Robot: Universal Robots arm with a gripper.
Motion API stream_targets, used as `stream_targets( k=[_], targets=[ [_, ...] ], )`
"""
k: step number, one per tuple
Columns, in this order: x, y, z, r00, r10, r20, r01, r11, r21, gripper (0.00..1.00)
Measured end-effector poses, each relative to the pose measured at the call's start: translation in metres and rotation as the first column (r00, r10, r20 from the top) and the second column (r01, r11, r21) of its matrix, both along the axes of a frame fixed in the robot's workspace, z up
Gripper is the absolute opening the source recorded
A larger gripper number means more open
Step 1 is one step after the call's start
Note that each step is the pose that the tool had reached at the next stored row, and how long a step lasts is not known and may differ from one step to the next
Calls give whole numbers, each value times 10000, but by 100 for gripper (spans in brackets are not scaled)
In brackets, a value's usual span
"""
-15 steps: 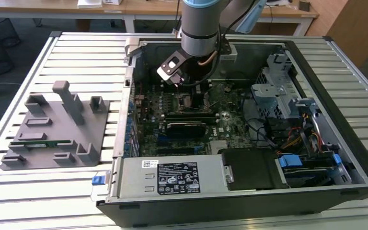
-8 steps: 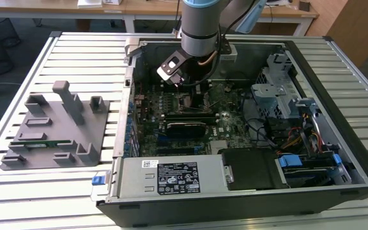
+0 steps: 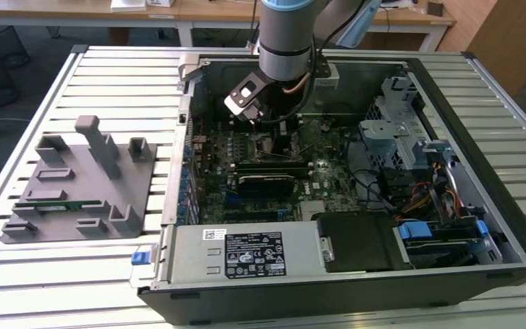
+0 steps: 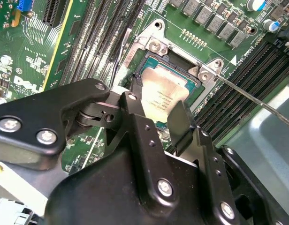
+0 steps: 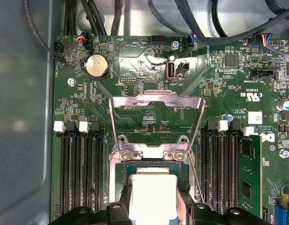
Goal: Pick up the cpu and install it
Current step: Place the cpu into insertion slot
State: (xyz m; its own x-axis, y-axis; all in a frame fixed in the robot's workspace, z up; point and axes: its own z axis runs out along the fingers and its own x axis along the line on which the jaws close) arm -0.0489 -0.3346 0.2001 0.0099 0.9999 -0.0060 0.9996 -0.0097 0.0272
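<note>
The cpu [image 4: 162,90], a flat square chip with a silvery top, lies level in the black socket [image 4: 149,58] on the green motherboard; in the first wrist view the cpu [image 5: 154,186] looks bright white. My gripper [image 4: 158,110] hangs straight over it, its black fingers [image 4: 135,110] pressed against two opposite edges of the chip, so it is shut on the cpu. In the exterior view the gripper [image 3: 272,127] reaches down into the open computer case [image 3: 482,226] near its back wall.
The socket's metal load plate [image 5: 156,110] stands swung open, and its thin lever [image 4: 257,101] sticks out sideways. Memory slots [image 5: 81,168] flank the socket; one holds a green stick [image 5: 250,173]. Left of the case sits a grey fixture [image 3: 80,185] with a green memory stick [image 3: 57,204].
</note>
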Motion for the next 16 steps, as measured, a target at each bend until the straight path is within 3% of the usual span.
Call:
stream_targets(
  k=[8, 11, 15, 16],
  targets=[
    [0, 0, 21, 10000, -1, 0, 1, 10000, -1, 49],
    [0, 0, 76, 10000, -1, 0, 1, 10000, 0, 49],
    [0, 0, 110, 10000, -1, -2, 1, 10000, -1, 30],
    [0, 0, 116, 10000, 0, -2, 0, 10000, -1, 30]
  ],
)
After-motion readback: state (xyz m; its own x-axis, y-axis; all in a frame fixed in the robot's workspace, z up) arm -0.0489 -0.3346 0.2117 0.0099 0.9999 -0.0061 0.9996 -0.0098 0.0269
